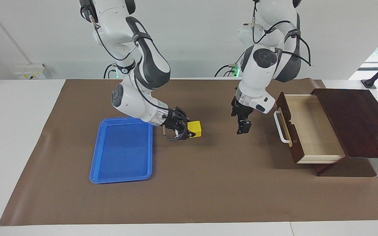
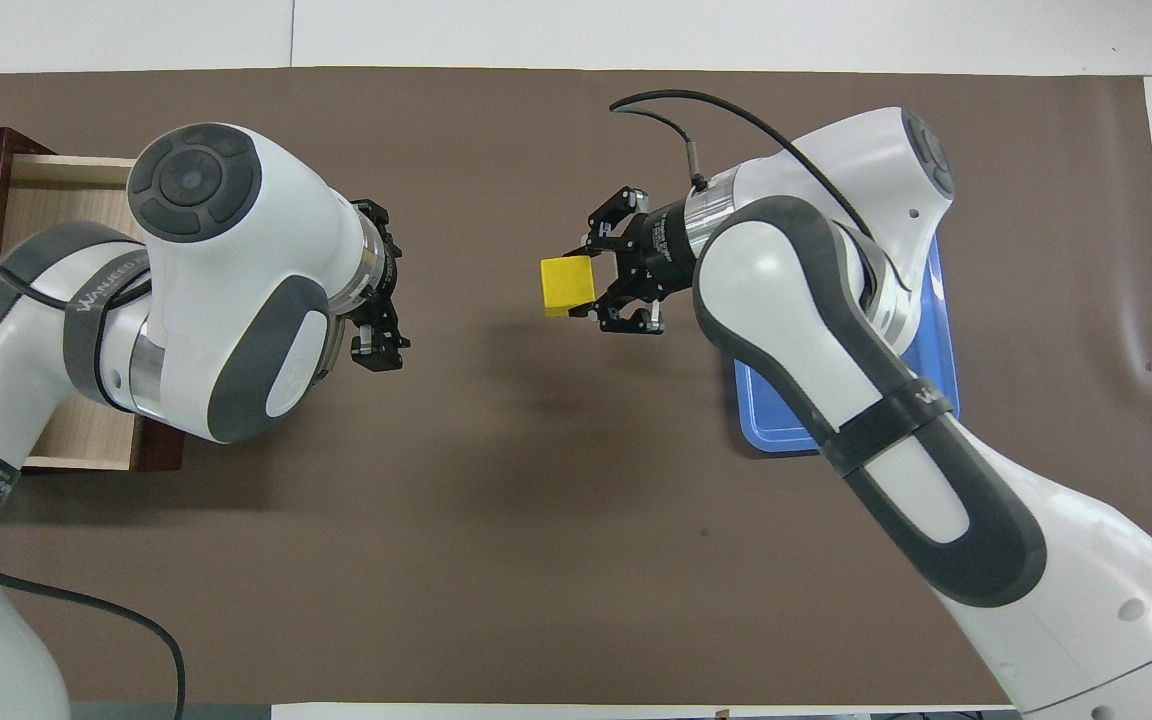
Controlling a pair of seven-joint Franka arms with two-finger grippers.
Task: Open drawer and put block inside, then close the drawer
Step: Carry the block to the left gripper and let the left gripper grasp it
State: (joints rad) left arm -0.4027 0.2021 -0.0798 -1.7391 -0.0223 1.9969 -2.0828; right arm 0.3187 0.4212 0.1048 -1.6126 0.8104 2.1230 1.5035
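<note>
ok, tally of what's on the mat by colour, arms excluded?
Yellow: 1, the block, held in the right claw above the mat.
Blue: 1, the tray.
Dark brown: 1, the wooden box with its drawer open.
Total: 3.

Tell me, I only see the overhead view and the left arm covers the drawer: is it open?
Observer: Yes, the drawer is pulled well out, nothing inside.
Operator: Is the block off the mat?
Observer: Seemingly; the right gripper holds it above its shadow, beside the blue tray.
Operator: Is the left gripper on the handle?
Observer: No, it hangs over the mat, apart from the white handle.
</note>
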